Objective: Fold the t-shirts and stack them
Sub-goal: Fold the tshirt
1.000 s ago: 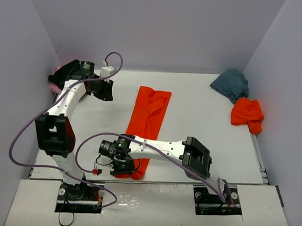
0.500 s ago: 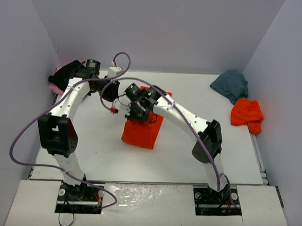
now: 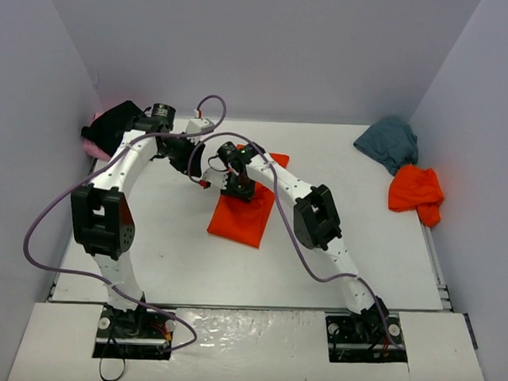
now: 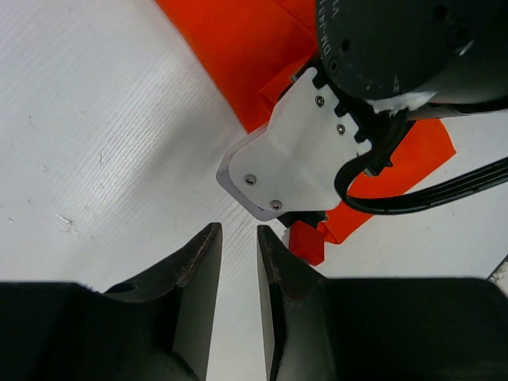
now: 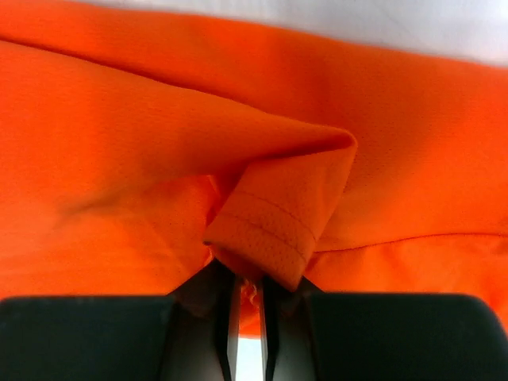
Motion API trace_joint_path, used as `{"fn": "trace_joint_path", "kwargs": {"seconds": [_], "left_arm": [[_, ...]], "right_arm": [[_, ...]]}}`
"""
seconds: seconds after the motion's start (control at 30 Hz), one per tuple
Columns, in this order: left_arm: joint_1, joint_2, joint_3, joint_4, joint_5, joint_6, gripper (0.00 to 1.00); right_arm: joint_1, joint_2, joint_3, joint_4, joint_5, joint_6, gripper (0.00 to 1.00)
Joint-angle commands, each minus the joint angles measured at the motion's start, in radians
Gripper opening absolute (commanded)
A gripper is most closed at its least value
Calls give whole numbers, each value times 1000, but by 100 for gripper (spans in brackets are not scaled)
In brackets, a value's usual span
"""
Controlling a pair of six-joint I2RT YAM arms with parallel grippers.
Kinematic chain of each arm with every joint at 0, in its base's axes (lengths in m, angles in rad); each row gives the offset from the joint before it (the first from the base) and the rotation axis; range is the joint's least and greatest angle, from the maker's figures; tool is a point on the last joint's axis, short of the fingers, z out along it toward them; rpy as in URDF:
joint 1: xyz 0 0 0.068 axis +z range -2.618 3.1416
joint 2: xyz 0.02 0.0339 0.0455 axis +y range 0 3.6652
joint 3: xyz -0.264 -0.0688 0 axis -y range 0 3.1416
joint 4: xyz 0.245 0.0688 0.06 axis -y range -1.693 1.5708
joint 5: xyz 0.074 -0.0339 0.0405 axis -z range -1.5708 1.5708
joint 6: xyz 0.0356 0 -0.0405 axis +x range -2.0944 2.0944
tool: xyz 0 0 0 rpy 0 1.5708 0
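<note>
Right gripper [image 5: 247, 319], fingers closed to a slit on a hemmed edge [image 5: 274, 232] of the orange-red t-shirt [image 5: 119, 143], a tuck of cloth showing between the jaws. The rest of this shirt spreads ahead of the fingertips and to both sides, filling the wrist view. Seen from above, the garment is a partly folded oblong lying flat beneath and beyond this tool. Its long axis runs roughly near-to-far and leans a little to the right at the far end. The pinch sits toward the far, left part of the oblong, so any fold drawn from here is judged to travel along that axis toward the bases. Left gripper [image 4: 238, 266], jaws a narrow gap apart and holding nothing, over the bare table [image 4: 95, 143]. The shirt's edge lies just ahead and to its right. The right arm's wrist housing [image 4: 294, 163] stands directly in front of it, between it and the cloth, and is the likeliest obstruction to a second grasp. The right arm alone has the shirt, with the left close by but off the fabric. Farther out, well apart from both tools: the black t-shirt [image 3: 115, 124] on the pink t-shirt [image 3: 93, 148] at the far left, and the teal-grey t-shirt [image 3: 389, 142] with the second orange-red t-shirt [image 3: 416, 193] at the far right, all crumpled.
</note>
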Motion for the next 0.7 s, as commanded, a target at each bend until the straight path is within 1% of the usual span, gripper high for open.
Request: {"fn": "trace_joint_path", "kwargs": {"seconds": [0.0, 0.03, 0.07, 0.1, 0.2, 0.27, 0.37, 0.43, 0.47, 0.67], "left_arm": [[-25, -24, 43, -16, 60, 9, 22], [-26, -20, 43, -15, 60, 8, 22], [-27, -18, 43, -15, 60, 7, 22], [-26, -23, 37, -5, 51, 2, 22], [-24, -58, -4, 86, 22, -34, 21], [-24, -72, -12, 101, 17, -41, 21], [-24, -71, 12, 85, 12, -45, 21], [-24, -69, 30, 72, 11, -45, 21], [-24, -70, 36, 70, 12, -46, 21], [-31, -80, 50, 77, 24, -59, 22]], "right_arm": [[3, 15, 64, 60, 69, 69, 12], [-2, 20, 66, 85, 93, 85, 27], [-10, 21, 65, 115, 120, 105, 45], [-15, 19, 65, 141, 137, 111, 49], [-25, -33, 1, 274, 313, 158, 50], [-24, -97, -100, 436, 493, 191, 51], [-36, -168, -186, 617, 638, 192, 50], [-40, -188, -174, 626, 687, 181, 55], [-41, -195, -168, 633, 710, 182, 55], [-40, -258, -164, 696, 778, 183, 50]]}}
